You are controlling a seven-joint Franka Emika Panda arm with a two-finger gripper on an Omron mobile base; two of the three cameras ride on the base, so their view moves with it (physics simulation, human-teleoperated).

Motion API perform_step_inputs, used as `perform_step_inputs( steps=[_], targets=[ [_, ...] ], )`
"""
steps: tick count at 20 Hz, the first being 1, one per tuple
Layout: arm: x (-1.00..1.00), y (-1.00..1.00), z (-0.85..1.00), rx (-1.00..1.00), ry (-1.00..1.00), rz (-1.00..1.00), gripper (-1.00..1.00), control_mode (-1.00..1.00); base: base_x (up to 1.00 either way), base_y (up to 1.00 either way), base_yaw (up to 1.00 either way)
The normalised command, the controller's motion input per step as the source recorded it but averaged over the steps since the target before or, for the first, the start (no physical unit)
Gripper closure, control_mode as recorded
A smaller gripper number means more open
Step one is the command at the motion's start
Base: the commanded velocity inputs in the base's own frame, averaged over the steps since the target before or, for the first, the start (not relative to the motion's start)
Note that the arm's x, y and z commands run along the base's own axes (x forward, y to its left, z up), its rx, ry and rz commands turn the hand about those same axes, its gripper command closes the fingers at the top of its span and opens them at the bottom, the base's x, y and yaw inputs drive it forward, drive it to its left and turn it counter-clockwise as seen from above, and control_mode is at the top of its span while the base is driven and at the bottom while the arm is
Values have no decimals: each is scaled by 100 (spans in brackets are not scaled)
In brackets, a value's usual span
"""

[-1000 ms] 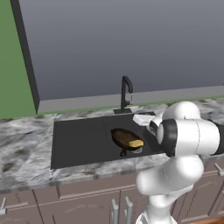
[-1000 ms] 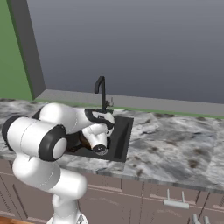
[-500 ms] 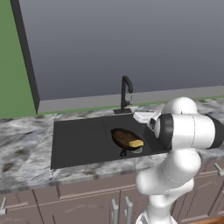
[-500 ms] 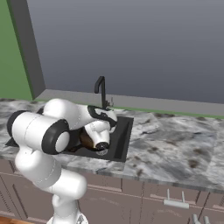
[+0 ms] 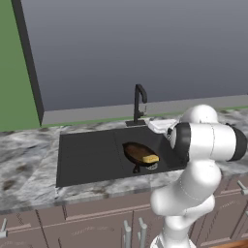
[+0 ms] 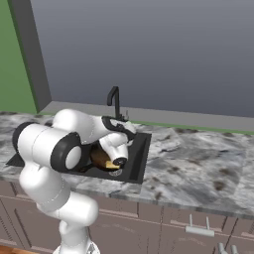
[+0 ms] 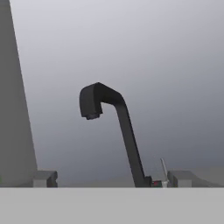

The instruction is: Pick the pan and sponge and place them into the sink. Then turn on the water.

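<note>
The dark pan point(image 5: 137, 151) lies in the right part of the black sink point(image 5: 86, 156), with the yellow sponge point(image 5: 150, 158) resting in it. In the right base view my arm hides most of the pan point(image 6: 100, 158) and sink point(image 6: 139, 158). My gripper point(image 5: 157, 125) hovers over the sink's back right corner, just right of the black faucet point(image 5: 139, 102), also at gripper point(image 6: 130, 130). In the hand view the faucet point(image 7: 119, 127) stands straight ahead, its thin lever point(image 7: 163, 168) at the base, and the fingertips point(image 7: 46, 178) sit wide apart: open and empty. No water shows at the spout.
A marble counter point(image 5: 26, 167) runs along both sides of the sink, with a wide stretch to the right point(image 6: 198, 163). A grey wall point(image 5: 145, 48) rises behind the faucet. Cabinet fronts with handles point(image 6: 199, 230) sit below the counter edge.
My arm has shifted its elbow and the hand has edged up toward the faucet. Its jaws stay open. Pan and sponge have not moved.
</note>
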Motion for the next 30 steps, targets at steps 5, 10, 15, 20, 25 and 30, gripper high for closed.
perform_step_inputs(
  steps=[5,10,15,20,25,30],
  targets=[
    [11,-6,11,-7,-1,2,-100,-100,0,0,0],
    [11,-4,10,-8,1,4,-100,-100,0,0,0],
    [9,0,0,-5,6,13,-100,-100,0,0,0],
    [16,-6,4,-1,1,13,-100,-100,0,0,0],
    [20,-9,0,0,2,5,-100,-100,0,0,0],
    [23,-3,-9,1,0,8,-100,-100,0,0,0]
  ],
)
